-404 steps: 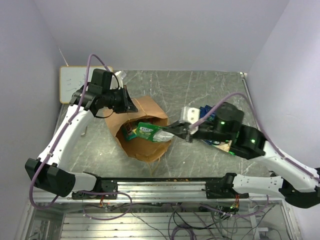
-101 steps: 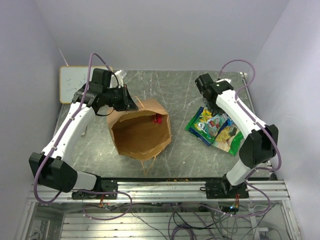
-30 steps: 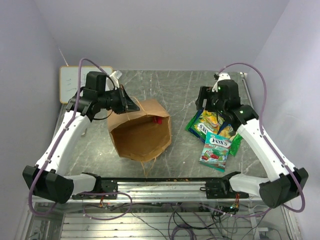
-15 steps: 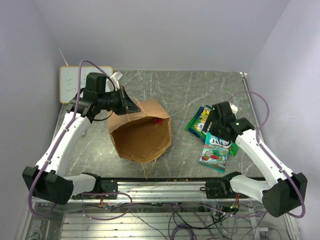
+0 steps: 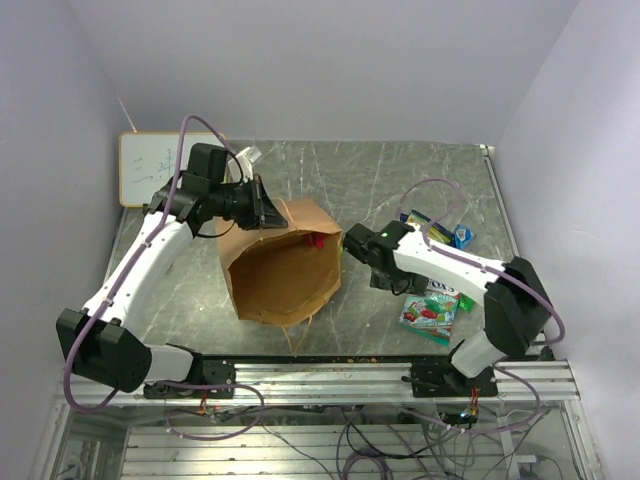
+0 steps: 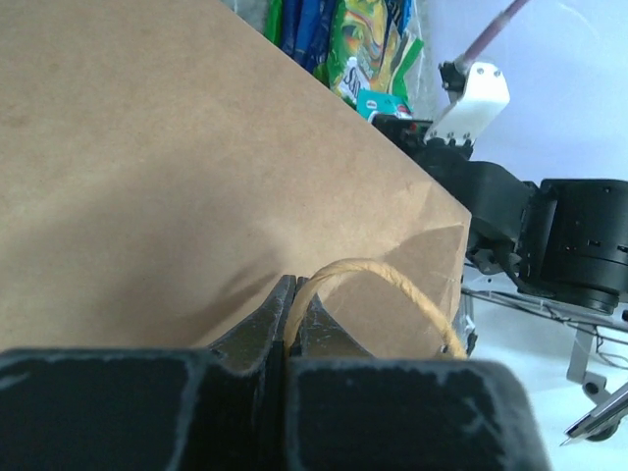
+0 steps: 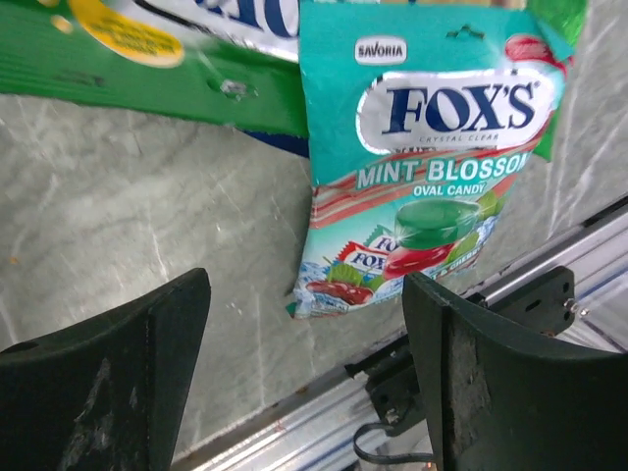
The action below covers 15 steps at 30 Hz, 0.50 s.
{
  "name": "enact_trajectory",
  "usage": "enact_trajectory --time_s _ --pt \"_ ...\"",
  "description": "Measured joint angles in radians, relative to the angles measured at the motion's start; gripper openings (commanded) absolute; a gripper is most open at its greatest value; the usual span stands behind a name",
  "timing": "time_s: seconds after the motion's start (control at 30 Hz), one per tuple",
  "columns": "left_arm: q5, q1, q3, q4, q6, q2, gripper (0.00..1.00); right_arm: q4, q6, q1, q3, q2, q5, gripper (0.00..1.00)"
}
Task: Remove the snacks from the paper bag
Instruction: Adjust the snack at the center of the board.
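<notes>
The brown paper bag point(image 5: 285, 270) stands at centre-left with its mouth open toward me. My left gripper point(image 5: 262, 206) point(image 6: 292, 287) is shut on its twisted handle point(image 6: 392, 280) at the far rim. A bit of red point(image 5: 317, 240) shows inside, against the far wall. A teal snack packet point(image 5: 430, 312) point(image 7: 422, 147) lies flat at front right. Green and blue packets point(image 5: 437, 228) point(image 7: 147, 59) point(image 6: 368, 49) lie behind it. My right gripper point(image 5: 388, 278) point(image 7: 306, 294) hangs open and holds nothing, between the bag and the teal packet, low over the table.
A small whiteboard point(image 5: 145, 165) leans at the back left corner. The metal rail point(image 5: 320, 370) point(image 7: 461, 304) runs along the table's near edge, just in front of the teal packet. Purple walls close in on both sides and behind.
My right arm has swung from the back right, over the packets, forward and left to the bag's right side. The left gripper keeps its hold on the handle and has shifted slightly right.
</notes>
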Motion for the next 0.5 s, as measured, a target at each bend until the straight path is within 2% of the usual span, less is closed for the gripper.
enact_trajectory --time_s 0.17,0.3,0.5 --pt "-0.03 -0.031 0.051 -0.048 0.052 0.006 0.07 -0.097 0.122 0.045 0.088 0.127 0.121 0.8" --pt "-0.065 -0.056 0.113 -0.064 0.092 0.009 0.07 -0.128 0.175 0.043 0.098 0.224 0.174 0.76" --pt "-0.103 -0.071 0.119 -0.09 0.127 0.009 0.07 -0.106 0.208 0.016 0.062 0.245 0.204 0.69"
